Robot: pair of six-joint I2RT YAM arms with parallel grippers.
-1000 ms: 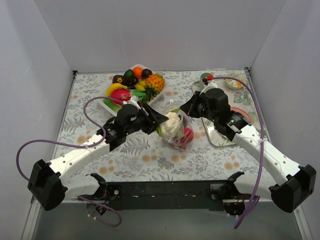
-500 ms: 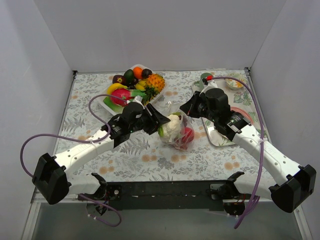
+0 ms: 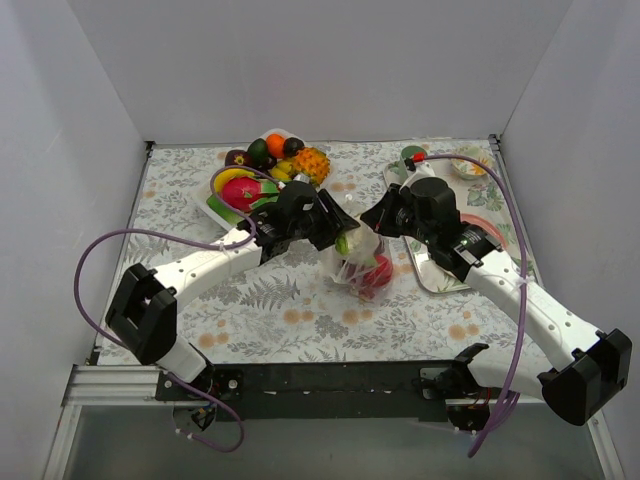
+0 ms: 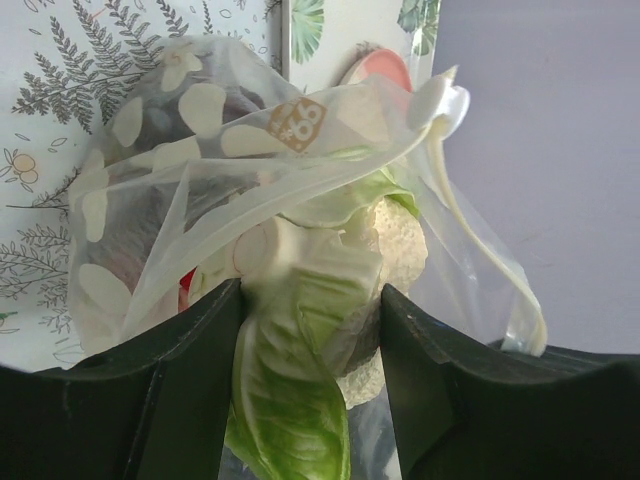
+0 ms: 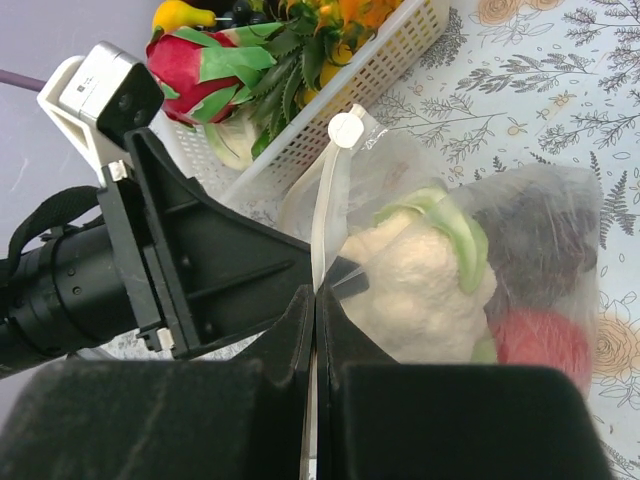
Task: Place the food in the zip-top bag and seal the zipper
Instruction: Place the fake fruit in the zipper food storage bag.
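Note:
The clear zip-top bag (image 3: 365, 268) lies at the table's middle, holding a red round fruit (image 3: 378, 270) and dark purple grapes (image 5: 535, 240). My left gripper (image 3: 342, 232) is half open around the pale green-white leafy vegetable (image 4: 300, 380) and holds it inside the bag's mouth (image 4: 200, 130). In the right wrist view the vegetable (image 5: 410, 280) shows through the plastic beside the red fruit (image 5: 540, 345). My right gripper (image 3: 372, 220) is shut on the bag's mouth edge, the zipper strip (image 5: 325, 200), holding it up. The strip also shows in the left wrist view (image 4: 470, 240).
A white basket (image 3: 215, 205) of toy fruit, with a pineapple (image 3: 310, 165) and a red dragon fruit (image 3: 240, 192), stands behind the left gripper. A metal tray (image 3: 430, 270) lies at the right under the right arm. A small bowl (image 3: 468, 167) sits back right.
My left gripper has carried the leafy vegetable right and farther back, pushing it into the bag's mouth. The right gripper has stayed still on the bag's edge.

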